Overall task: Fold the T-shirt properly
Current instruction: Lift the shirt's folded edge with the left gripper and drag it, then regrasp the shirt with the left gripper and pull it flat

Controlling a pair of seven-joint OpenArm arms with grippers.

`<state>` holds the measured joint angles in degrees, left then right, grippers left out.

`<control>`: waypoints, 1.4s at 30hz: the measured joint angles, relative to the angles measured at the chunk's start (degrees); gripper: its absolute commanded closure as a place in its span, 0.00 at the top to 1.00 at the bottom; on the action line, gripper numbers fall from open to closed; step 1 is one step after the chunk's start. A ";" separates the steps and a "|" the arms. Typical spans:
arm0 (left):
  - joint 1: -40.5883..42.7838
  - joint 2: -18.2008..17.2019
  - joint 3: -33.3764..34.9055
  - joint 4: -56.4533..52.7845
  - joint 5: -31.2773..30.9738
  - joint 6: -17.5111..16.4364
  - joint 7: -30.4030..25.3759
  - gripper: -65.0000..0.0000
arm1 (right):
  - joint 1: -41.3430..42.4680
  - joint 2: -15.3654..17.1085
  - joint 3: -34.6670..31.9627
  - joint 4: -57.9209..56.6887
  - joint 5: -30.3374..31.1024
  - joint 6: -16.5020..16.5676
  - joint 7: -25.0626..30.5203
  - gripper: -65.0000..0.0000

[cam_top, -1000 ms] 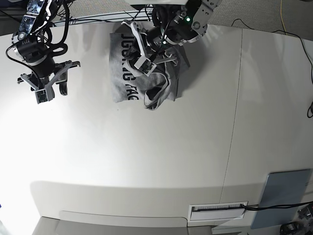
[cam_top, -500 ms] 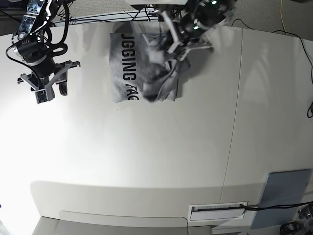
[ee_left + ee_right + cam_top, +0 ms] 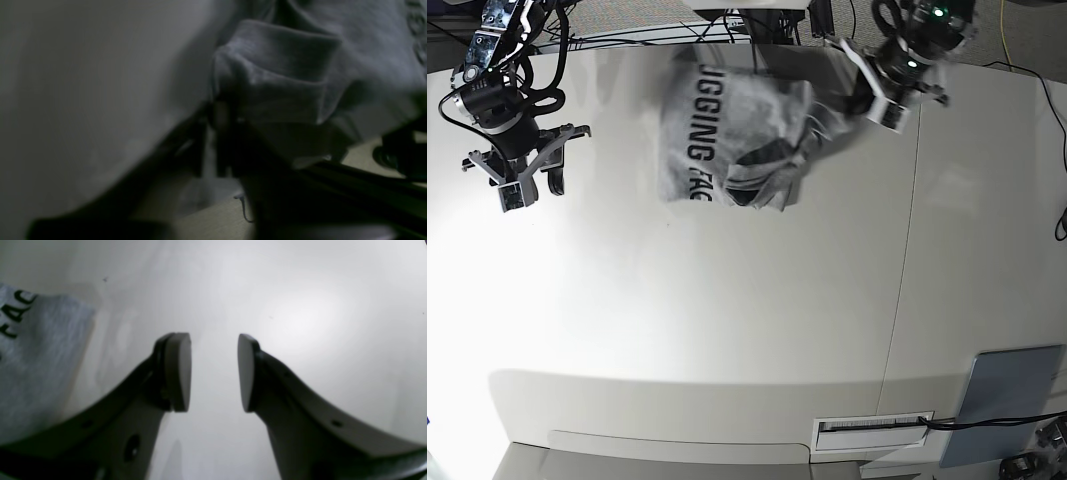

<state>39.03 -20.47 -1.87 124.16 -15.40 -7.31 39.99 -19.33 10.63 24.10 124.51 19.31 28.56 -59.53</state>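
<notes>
The heather-grey T-shirt (image 3: pixel 727 130) lies bunched at the table's far edge, black lettering down its left side. Its right part is drawn out in a rumpled point toward my left gripper (image 3: pixel 852 95), which hangs at the shirt's right end. The left wrist view is dark and blurred. It shows a thick fold of the T-shirt (image 3: pixel 277 73) right against one dark finger (image 3: pixel 222 115), and I cannot make out whether the jaws pinch it. My right gripper (image 3: pixel 532 185) hovers over bare table left of the shirt. It is open (image 3: pixel 213 370), with nothing between its pads, and the shirt's lettered corner (image 3: pixel 30 350) is off to its side.
A flat grey-blue panel (image 3: pixel 1007 400) lies at the near right corner beside a white label slot (image 3: pixel 872 430). A seam (image 3: pixel 907 250) runs down the white table (image 3: pixel 727 330). Black cables trail along the far edge and right side.
My left gripper has swung from over the shirt's middle out to its right, pulling the right part along and uncovering more lettering. The right arm has not moved.
</notes>
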 measured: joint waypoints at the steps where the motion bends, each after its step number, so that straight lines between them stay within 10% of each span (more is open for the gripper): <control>1: 0.00 -0.02 -1.31 0.00 -0.35 0.15 0.55 0.37 | -0.02 0.00 0.00 0.00 0.00 0.00 -0.02 0.36; 8: 0.00 0.00 -9.64 0.02 -7.39 -2.97 3.76 0.55 | 0.00 0.00 0.00 0.00 0.00 0.00 -0.02 0.36; 14: -1.07 0.00 -10.60 0.26 -22.99 -22.69 -3.04 0.52 | 0.00 0.00 0.00 0.00 0.04 0.00 -0.02 0.36; 27: -18.80 -0.22 18.82 0.07 1.95 -8.70 -2.25 0.51 | 0.00 0.15 0.00 0.00 0.22 0.00 0.00 0.36; 42: -28.48 7.26 27.67 -12.72 4.46 -4.00 -0.13 0.50 | -0.02 -0.02 0.00 0.00 -1.44 0.02 -0.07 0.36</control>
<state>10.55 -13.21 25.80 111.44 -10.94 -11.31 39.86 -19.35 10.61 24.10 124.51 17.87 28.58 -59.59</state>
